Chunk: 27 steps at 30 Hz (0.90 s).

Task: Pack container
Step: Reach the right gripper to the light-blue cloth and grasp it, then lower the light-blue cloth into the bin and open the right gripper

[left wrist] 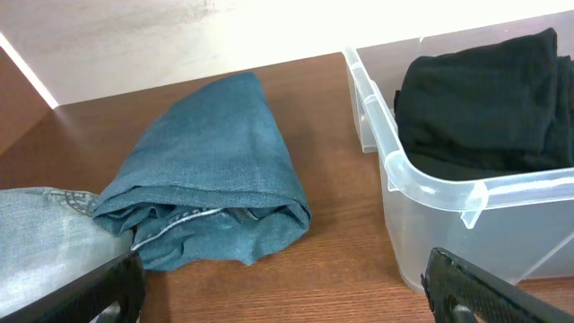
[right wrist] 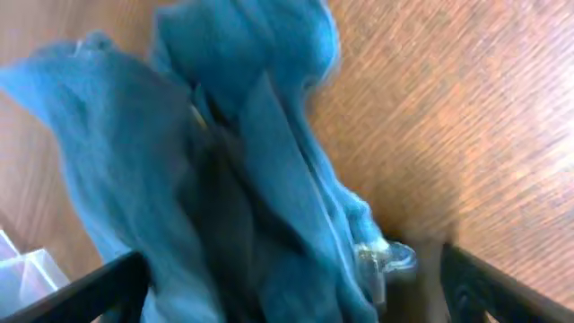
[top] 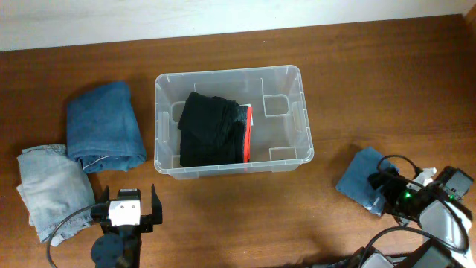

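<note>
The clear plastic container (top: 158, 119) stands mid-table and holds a folded black garment (top: 212, 130) with a red edge. In the left wrist view the container's rim (left wrist: 430, 184) and the black garment (left wrist: 484, 90) are at the right. My left gripper (top: 128, 195) is open and empty near the front edge, left of the container; in its own view (left wrist: 287, 305) there is bare table between its fingers. My right gripper (top: 383, 186) is at the front right. Its fingers (right wrist: 291, 296) are spread wide around a crumpled blue cloth (right wrist: 224, 161), which also shows from overhead (top: 361, 182).
Folded dark blue jeans (top: 104, 126) lie left of the container, also in the left wrist view (left wrist: 215, 152). Folded light blue jeans (top: 48, 186) lie in front of them at the far left (left wrist: 36, 233). A pale wall edge runs along the back.
</note>
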Available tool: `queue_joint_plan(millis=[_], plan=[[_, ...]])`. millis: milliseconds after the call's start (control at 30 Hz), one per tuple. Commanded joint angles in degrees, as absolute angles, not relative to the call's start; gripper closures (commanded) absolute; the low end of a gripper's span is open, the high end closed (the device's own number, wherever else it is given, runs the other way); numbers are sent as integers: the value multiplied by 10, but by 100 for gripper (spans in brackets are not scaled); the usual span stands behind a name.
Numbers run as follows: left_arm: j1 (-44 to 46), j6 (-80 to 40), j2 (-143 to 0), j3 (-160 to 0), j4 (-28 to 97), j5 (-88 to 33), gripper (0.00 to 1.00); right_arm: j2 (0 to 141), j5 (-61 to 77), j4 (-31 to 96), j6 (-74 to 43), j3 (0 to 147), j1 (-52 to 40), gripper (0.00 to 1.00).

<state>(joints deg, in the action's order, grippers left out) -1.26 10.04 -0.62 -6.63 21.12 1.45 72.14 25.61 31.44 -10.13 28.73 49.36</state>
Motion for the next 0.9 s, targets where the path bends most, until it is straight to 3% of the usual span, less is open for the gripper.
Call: queue_joint_plan(millis=[0, 67, 167, 367, 467, 700, 867], plan=[[-13, 100, -3, -64, 210, 10, 1, 735, 293, 287, -98, 236, 495, 28], [-13, 100, -3, -64, 210, 10, 1, 735, 296, 288, -99, 236, 495, 42], [-13, 100, -3, -64, 210, 10, 1, 735, 298, 292, -99, 236, 495, 46], [-13, 100, -3, -64, 210, 10, 1, 733, 356, 307, -99, 251, 495, 80], [-13, 100, -3, -64, 210, 10, 1, 720, 426, 375, -98, 305, 495, 91], [-13, 100, -3, -64, 210, 10, 1, 658, 540, 556, -56, 480, 451, 96], [-13, 100, -3, -64, 210, 10, 0, 632, 583, 565, -53, 626, 294, 96]])
